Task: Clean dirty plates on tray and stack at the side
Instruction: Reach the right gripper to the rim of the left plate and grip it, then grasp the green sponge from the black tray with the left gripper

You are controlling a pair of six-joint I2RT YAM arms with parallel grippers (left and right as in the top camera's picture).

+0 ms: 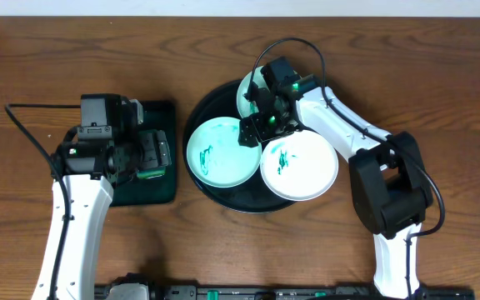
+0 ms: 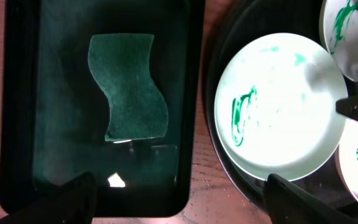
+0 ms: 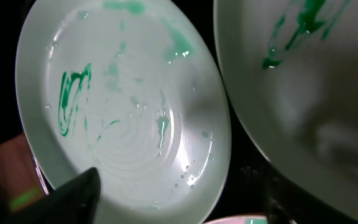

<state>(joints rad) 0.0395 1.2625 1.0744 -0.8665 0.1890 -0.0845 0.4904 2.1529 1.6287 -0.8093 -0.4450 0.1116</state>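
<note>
Scrubbing looks not yet begun: the smeared plate [image 1: 219,152] lies at nine o'clock on the tray [image 1: 238,202], the right claw [image 1: 254,129] wide open and empty over its rim, the left claw [image 2: 179,198] equally agape by the sponge [image 2: 128,87], which it likely must pinch next

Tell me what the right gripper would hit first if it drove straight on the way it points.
Likely the green-smeared pale plate on the tray: the right gripper points down at its near rim, jaws open. The neighbouring white plate sits off to the side. Height is unclear.
</note>
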